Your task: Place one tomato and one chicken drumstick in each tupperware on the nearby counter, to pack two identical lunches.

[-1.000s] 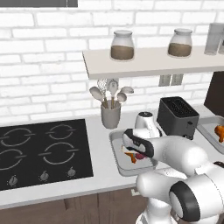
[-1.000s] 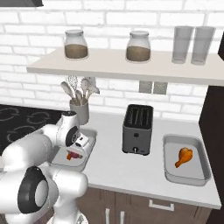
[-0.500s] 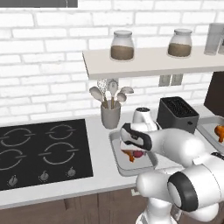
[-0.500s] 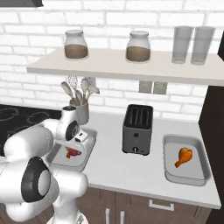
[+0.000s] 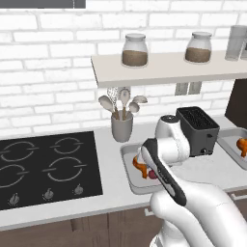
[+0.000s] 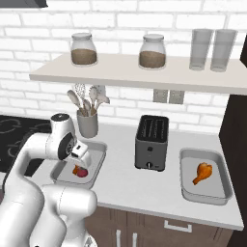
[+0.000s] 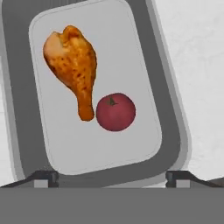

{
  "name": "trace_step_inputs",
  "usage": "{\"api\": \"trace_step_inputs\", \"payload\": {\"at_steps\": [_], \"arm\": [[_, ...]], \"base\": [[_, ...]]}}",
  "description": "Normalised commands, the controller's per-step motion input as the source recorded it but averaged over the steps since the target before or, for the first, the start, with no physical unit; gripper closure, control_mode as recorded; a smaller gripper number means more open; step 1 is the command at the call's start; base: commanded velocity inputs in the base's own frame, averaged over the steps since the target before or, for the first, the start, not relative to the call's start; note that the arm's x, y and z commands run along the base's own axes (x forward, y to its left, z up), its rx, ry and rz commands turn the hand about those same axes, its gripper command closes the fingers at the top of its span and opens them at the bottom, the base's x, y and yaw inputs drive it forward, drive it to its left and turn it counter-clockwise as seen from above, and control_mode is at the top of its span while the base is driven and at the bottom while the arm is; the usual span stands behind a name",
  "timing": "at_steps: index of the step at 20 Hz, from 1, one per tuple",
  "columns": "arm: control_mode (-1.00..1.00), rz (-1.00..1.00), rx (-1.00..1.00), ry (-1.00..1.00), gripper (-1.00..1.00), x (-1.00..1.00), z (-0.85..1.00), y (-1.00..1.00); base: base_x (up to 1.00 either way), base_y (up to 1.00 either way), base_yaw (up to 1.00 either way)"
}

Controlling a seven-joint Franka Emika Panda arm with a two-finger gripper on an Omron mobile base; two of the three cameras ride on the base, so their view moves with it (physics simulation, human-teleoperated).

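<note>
The hand (image 7: 111,177) hangs with fingers apart and empty over the left tupperware (image 7: 173,144), which holds a drumstick (image 7: 72,65) touching a tomato (image 7: 115,111), while the right tupperware (image 6: 188,185) on the bench (image 6: 125,181) lacks a tomato, so it risks staying short.

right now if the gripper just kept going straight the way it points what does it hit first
Probably the floor of the left tupperware, just below the tomato in the hand view. The gripper points down into it, with the chicken drumstick farther off. Depth is unclear.
</note>
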Motion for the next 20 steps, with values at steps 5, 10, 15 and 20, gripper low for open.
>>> {"api": "trace_step_inputs", "payload": {"at_steps": [5,10,15,20], "arm": [[-1.0,0.01,0.0,-0.21,-1.0,-1.0,0.69,-0.15],[-1.0,0.06,0.0,-0.17,-1.0,-0.72,0.76,-0.19],[-1.0,0.04,-0.01,0.02,-1.0,0.0,-0.01,0.07],[1.0,0.0,0.0,-0.04,-1.0,-0.27,-0.09,-0.01]], "base": [[0.0,0.0,0.0],[0.0,0.0,0.0],[0.0,0.0,0.0],[-0.4,-0.12,-0.06]]}}
